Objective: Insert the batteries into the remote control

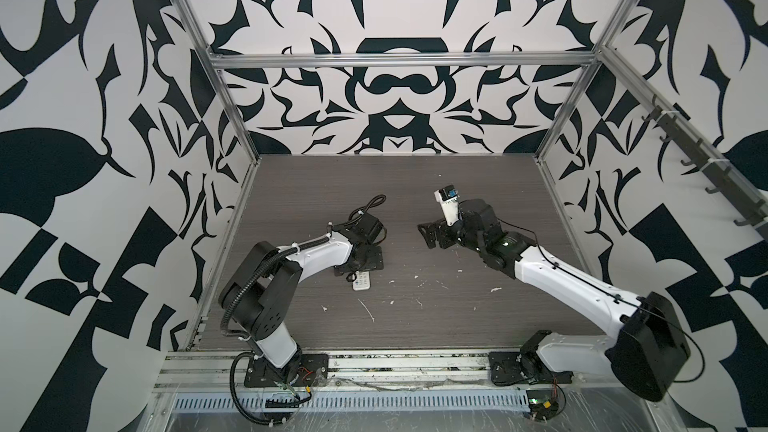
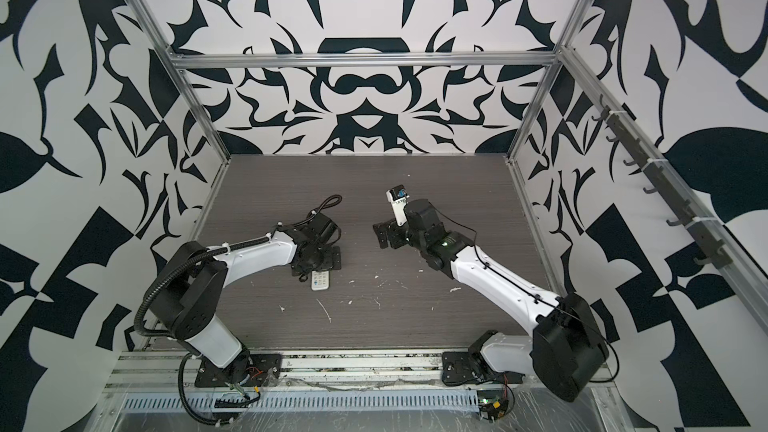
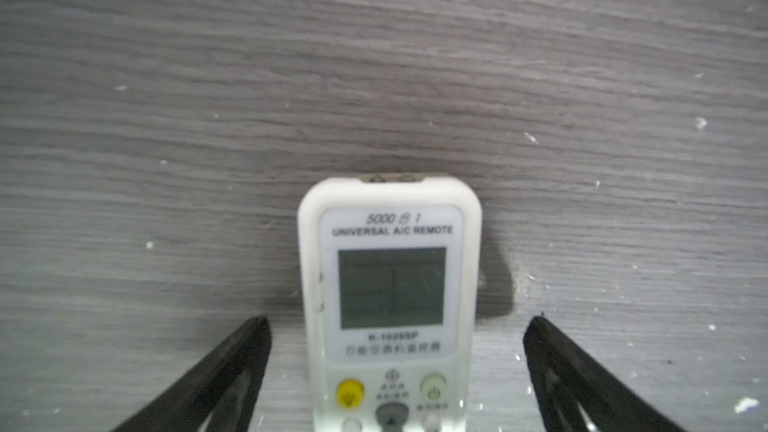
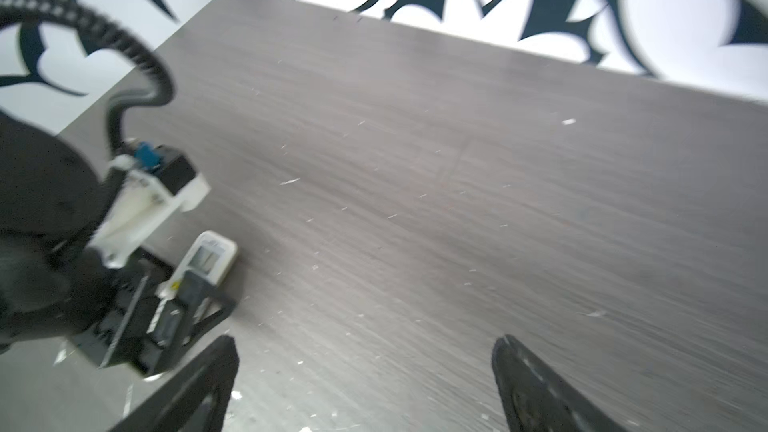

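**benchrat:** ok headcount, how many of what?

**yam_fan:** Two arms, one per side: left arm (image 1: 316, 253) and right arm (image 1: 561, 280). I count exactly one remote control (image 1: 362, 281). It's flat on the grey wood-grain table (image 1: 415, 201), face up, left of the middle. In both top views its button end pokes out toward the front edge from under the left gripper (image 3: 399, 320).

**benchrat:** is that gripper holding it?

**yam_fan:** Nope. In the left wrist view both fingers (image 3: 232, 367) are spread wide, one on each side of the remote (image 3: 390, 297), with table showing in the gap on both sides. So it straddles the remote without touching it.

**benchrat:** anything readable on the remote?

**yam_fan:** One greyish screen (image 3: 392, 288) under the words "UNIVERSAL A/C REMOTE". Below that there's one yellow button (image 3: 350, 392) and one pale green button (image 3: 433, 386). The rest runs out of frame.

**benchrat:** and the other side?

**yam_fan:** The right gripper (image 4: 365, 340) is spread wide too, with only bare table between its two tips. It's up off the surface, right of the middle, well apart from the remote (image 4: 210, 261), which shows at the edge of its wrist view. There's also a scatter of white flecks (image 1: 368, 309) on the front half of the table, too many and too tiny to count.
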Controlling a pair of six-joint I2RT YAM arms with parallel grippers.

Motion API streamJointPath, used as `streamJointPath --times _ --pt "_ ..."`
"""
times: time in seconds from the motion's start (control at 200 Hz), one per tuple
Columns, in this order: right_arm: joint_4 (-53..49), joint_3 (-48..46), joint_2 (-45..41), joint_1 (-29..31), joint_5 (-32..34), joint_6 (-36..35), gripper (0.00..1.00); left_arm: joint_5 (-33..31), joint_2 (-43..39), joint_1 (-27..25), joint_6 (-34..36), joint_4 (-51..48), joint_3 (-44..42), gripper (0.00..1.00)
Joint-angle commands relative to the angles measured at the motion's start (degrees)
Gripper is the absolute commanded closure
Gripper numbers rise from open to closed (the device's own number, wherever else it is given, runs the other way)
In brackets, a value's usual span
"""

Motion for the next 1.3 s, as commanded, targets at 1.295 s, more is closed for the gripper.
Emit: streamJointPath --times 1.295 --pt "55.23 -27.92 17.39 -24.29 25.00 -6.68 0.00 -9.00 -3.78 36.91 36.82 87.87 -34.17 0.01"
